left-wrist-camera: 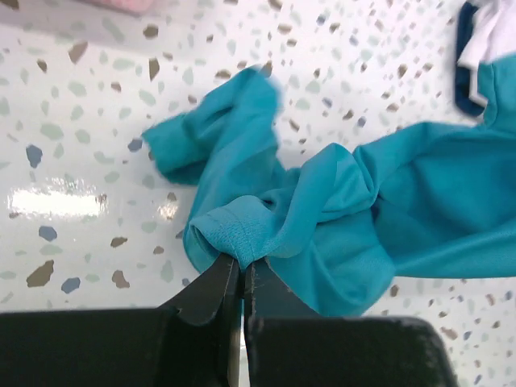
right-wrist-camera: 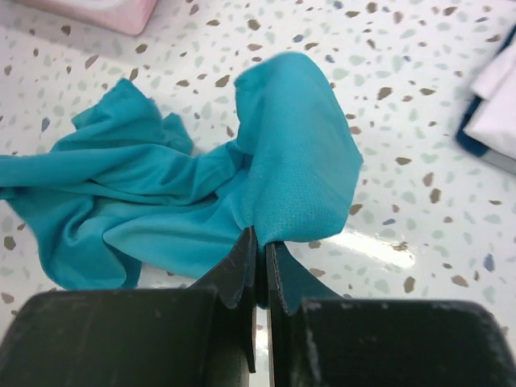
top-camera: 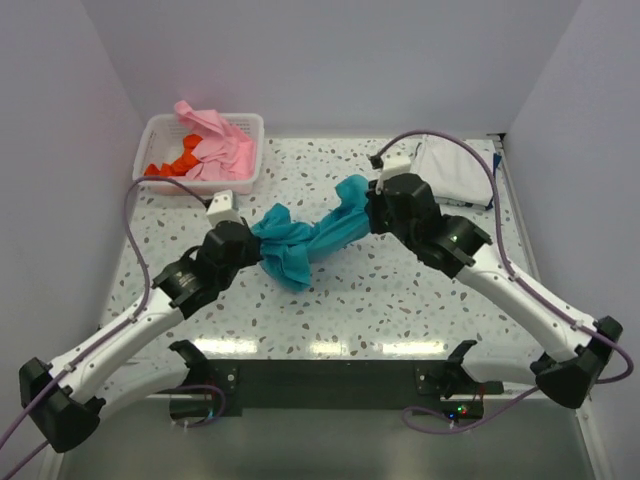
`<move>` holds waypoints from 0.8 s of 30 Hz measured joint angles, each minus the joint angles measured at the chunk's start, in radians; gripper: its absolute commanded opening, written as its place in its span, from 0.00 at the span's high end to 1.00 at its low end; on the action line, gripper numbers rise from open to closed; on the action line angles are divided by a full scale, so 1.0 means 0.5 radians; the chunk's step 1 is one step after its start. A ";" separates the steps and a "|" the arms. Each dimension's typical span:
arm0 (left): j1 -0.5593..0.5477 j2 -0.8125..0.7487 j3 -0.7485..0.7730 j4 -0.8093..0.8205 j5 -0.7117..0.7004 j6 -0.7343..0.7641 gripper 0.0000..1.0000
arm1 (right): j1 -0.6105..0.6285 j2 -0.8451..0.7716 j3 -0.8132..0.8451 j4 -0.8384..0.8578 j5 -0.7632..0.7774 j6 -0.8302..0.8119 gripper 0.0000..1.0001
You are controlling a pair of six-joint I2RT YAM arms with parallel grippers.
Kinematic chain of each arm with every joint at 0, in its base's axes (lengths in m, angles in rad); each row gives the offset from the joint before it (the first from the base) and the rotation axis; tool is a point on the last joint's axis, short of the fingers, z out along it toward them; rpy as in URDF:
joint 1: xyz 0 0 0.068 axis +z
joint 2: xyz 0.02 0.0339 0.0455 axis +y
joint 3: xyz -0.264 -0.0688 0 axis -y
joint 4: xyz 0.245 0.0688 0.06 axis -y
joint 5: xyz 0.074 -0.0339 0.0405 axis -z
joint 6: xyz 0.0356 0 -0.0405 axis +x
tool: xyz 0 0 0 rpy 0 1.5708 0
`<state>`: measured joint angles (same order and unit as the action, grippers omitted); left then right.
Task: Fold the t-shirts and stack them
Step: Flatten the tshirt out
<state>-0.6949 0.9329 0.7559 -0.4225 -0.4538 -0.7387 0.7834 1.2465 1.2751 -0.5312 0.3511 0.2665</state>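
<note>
my left claw and right claw both pinch shut on the teal t-shirt. i should draw apart evenly to flatten it.

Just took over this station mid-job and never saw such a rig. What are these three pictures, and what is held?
Two robot arms work over a speckled table. The wide picture looks down from above and behind them; the other two come from a camera on each wrist. The left gripper and right gripper are each shut on one end of the crumpled teal t-shirt, mid-table. A white basket at far left holds a pink shirt and an orange-red shirt. A folded white shirt lies far right.
</note>
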 measured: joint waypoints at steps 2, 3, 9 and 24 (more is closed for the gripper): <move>0.000 -0.068 0.103 -0.060 -0.056 0.008 1.00 | -0.008 -0.119 0.002 -0.050 0.076 -0.014 1.00; 0.000 -0.111 0.153 -0.080 -0.080 0.020 1.00 | -0.007 -0.169 0.005 -0.079 0.107 -0.022 1.00; 0.000 -0.439 0.389 -0.124 -0.166 0.089 1.00 | -0.007 -0.508 0.072 -0.223 0.199 -0.066 1.00; 0.000 -0.967 0.938 0.047 0.301 0.252 1.00 | -0.008 -1.011 0.767 -0.456 -0.245 -0.089 1.00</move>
<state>-0.6949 0.4496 1.2247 -0.3992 -0.3031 -0.6128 0.7795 0.7410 1.6585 -0.7593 0.2287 0.2222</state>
